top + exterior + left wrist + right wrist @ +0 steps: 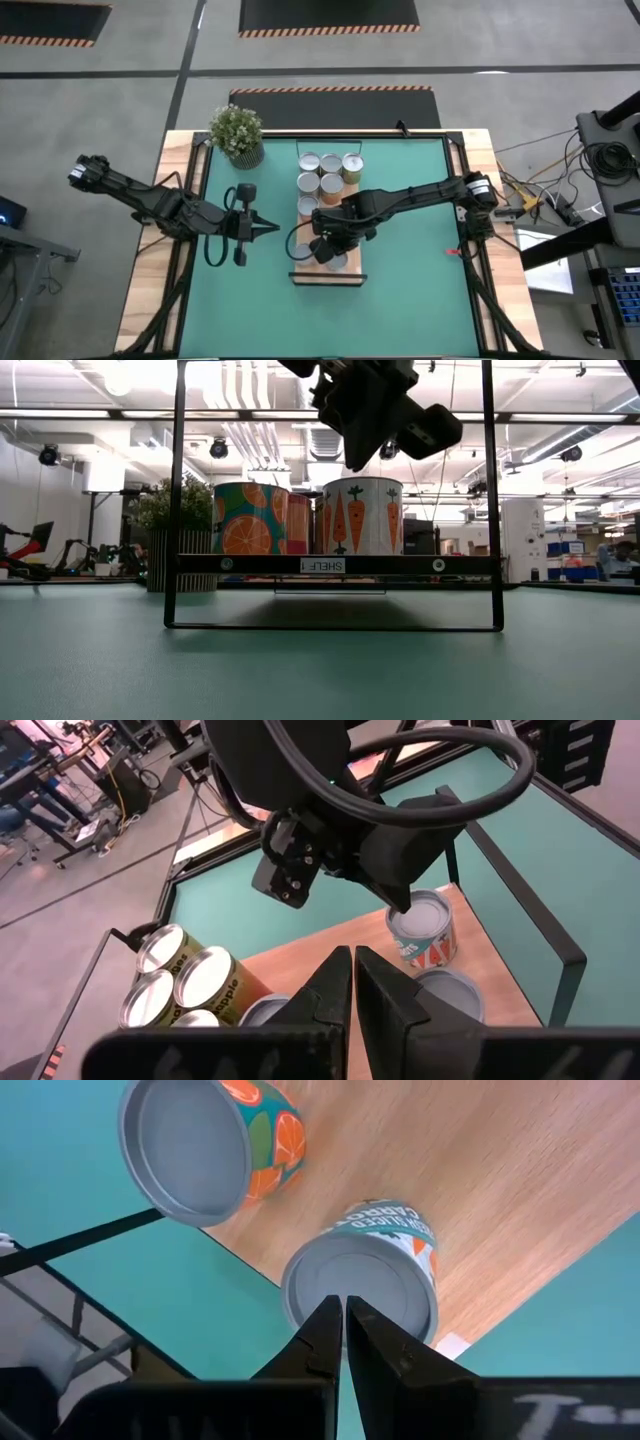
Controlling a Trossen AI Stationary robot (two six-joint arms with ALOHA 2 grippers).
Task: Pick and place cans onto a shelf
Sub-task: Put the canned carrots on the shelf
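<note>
Right claw (pixel 345 1315), pinched closed, hovers above carrot can (pixel 375 1275) on shelf (pixel 500 1170).

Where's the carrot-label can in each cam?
High view: carrot can in sight, just below the right gripper near the shelf's front end.
Low view: carrot can centre, on the shelf, below the shut right gripper.
Left wrist view: under the right gripper, near the shelf edge.
Right wrist view: centre, top up, beyond the shut fingers.
Shared landmark: orange-label can, its neighbour.
</note>
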